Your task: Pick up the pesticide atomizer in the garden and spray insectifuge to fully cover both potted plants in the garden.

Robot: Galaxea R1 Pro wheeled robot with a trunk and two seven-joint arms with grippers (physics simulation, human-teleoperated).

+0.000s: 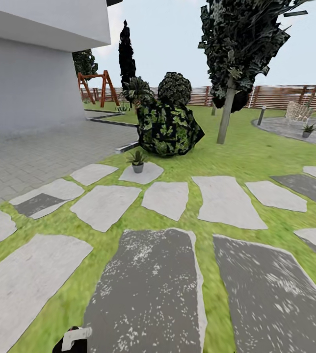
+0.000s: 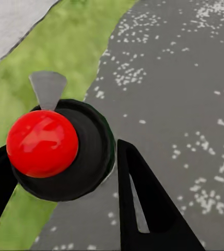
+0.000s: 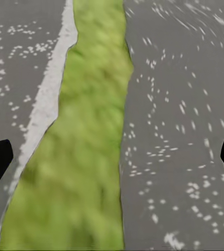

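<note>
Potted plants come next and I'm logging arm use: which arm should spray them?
Left. Its gripper is shut on the pesticide atomizer, fingers flanking the bottle. The right gripper is open over paving. The nearest potted plant stands ahead, slightly left.

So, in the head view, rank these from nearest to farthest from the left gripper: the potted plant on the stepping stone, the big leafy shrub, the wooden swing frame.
From the left gripper at the bottom edge:
1. Potted plant, on a pale stone ahead.
2. Big leafy shrub, just behind that pot.
3. Wooden swing frame, far back by the fence, left.
</note>
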